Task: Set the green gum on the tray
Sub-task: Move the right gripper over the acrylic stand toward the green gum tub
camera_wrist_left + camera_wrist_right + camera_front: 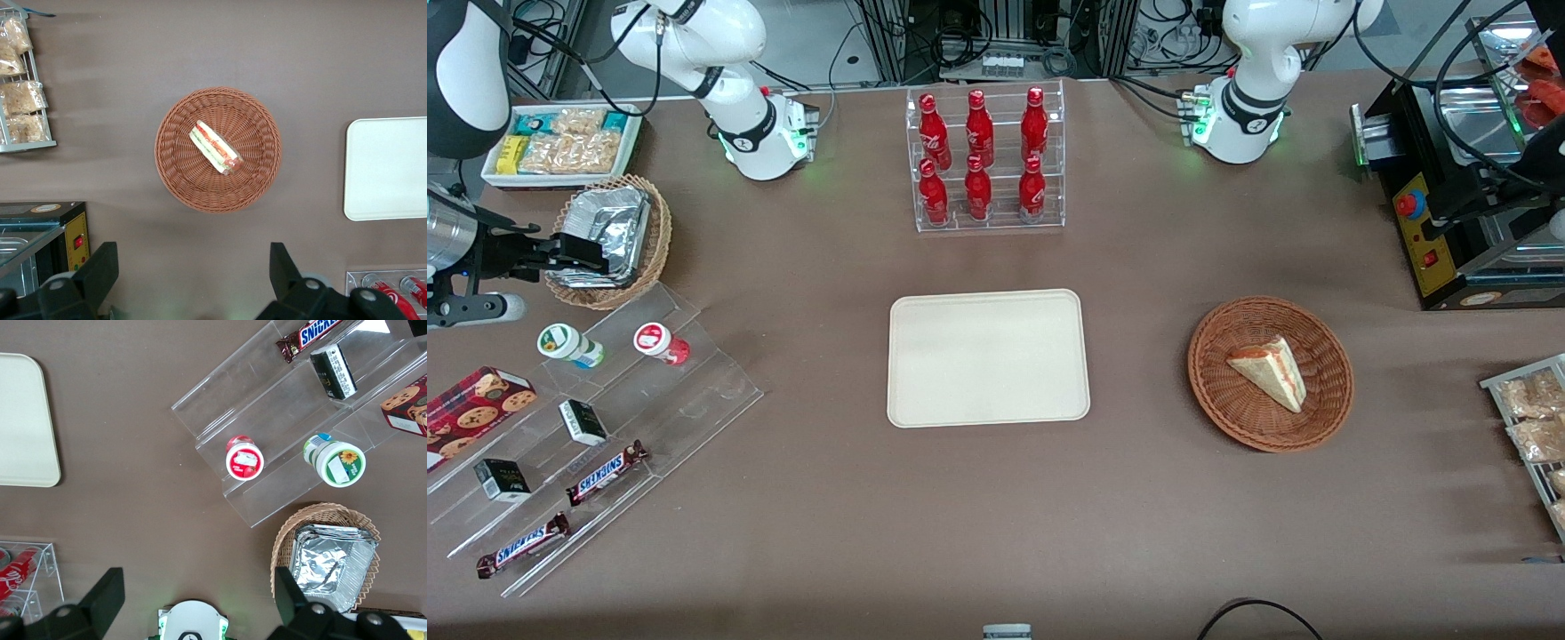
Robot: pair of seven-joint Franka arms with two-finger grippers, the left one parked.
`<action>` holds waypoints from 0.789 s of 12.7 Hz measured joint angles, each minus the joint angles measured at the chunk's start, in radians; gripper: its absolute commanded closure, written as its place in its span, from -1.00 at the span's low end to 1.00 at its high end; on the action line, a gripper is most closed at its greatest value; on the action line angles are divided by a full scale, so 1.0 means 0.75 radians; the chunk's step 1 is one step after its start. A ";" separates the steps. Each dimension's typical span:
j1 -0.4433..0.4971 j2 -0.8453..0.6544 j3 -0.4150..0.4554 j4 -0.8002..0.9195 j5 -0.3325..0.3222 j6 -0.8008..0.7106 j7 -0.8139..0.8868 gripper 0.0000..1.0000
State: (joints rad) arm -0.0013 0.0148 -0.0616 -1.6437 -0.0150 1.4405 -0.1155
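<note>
The green gum (569, 345), a small white bottle with a white-and-green lid, lies on the top step of a clear stepped rack (694, 391) toward the working arm's end of the table. It also shows in the right wrist view (337, 460). The cream-beige tray (989, 357) lies bare in the middle of the table, and its corner shows in the right wrist view (23, 420). My gripper (587, 253) hangs open and empty over bare table beside a wicker basket, farther from the front camera than the gum and apart from it. In the right wrist view the gripper (197, 587) has its jaws wide apart.
A red-lidded gum bottle (661, 342) lies beside the green one. The rack also holds Snickers bars (607, 472) and small black boxes (583, 421). A wicker basket of foil trays (618, 240), a rack of red bottles (985, 160) and a basket with a sandwich (1270, 373) stand around the tray.
</note>
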 measured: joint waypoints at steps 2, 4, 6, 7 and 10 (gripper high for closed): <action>0.000 0.000 0.000 0.002 0.000 0.001 0.000 -1.00; 0.000 0.000 0.001 0.003 0.000 0.006 0.000 -1.00; 0.000 0.002 0.001 0.001 0.000 0.008 -0.001 -1.00; 0.000 0.003 0.001 -0.005 -0.001 0.015 -0.004 -1.00; -0.003 -0.002 -0.009 -0.063 -0.017 0.090 -0.112 -1.00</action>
State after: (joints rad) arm -0.0033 0.0136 -0.0681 -1.6910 -0.0277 1.5077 -0.1997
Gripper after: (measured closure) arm 0.000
